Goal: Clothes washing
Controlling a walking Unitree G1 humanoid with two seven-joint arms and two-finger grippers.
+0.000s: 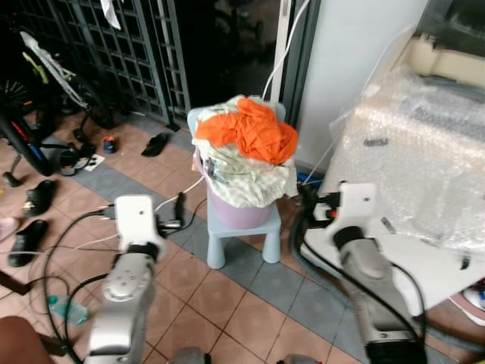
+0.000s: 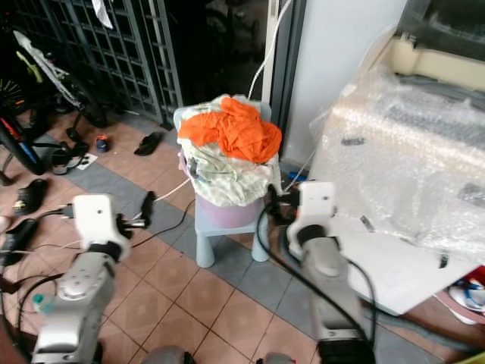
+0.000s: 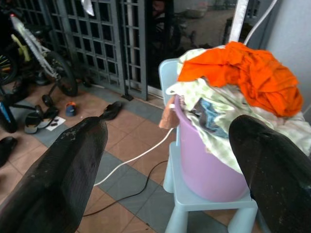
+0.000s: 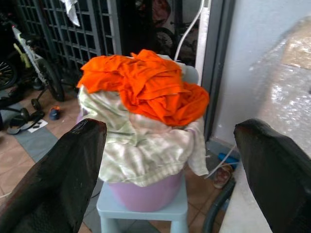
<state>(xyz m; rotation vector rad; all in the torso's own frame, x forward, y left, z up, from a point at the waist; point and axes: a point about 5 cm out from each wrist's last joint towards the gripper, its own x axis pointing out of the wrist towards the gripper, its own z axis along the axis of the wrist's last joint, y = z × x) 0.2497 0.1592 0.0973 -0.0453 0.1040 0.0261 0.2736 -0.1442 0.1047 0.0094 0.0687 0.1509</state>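
1. Where the tiled floor (image 1: 227, 303) meets the dark doorway, a lilac bucket (image 1: 239, 212) stands on a small pale blue stool (image 1: 235, 235).
2. Laundry is heaped above the bucket's rim: an orange garment (image 1: 250, 130) on top, a pale green cloth (image 1: 242, 178) draping over the sides.
3. Left gripper (image 3: 167, 160) is raised just left of the stool, fingers spread wide.
4. Right gripper (image 4: 170, 165) is raised just right of the bucket, fingers likewise apart.
5. Both grippers hold nothing.
6. A bubble-wrapped appliance (image 1: 424, 159) stands at the right.

Crumpled orange cloth (image 4: 146, 87) tops a smooth plastic tub (image 4: 146, 194) (lilac, matt).
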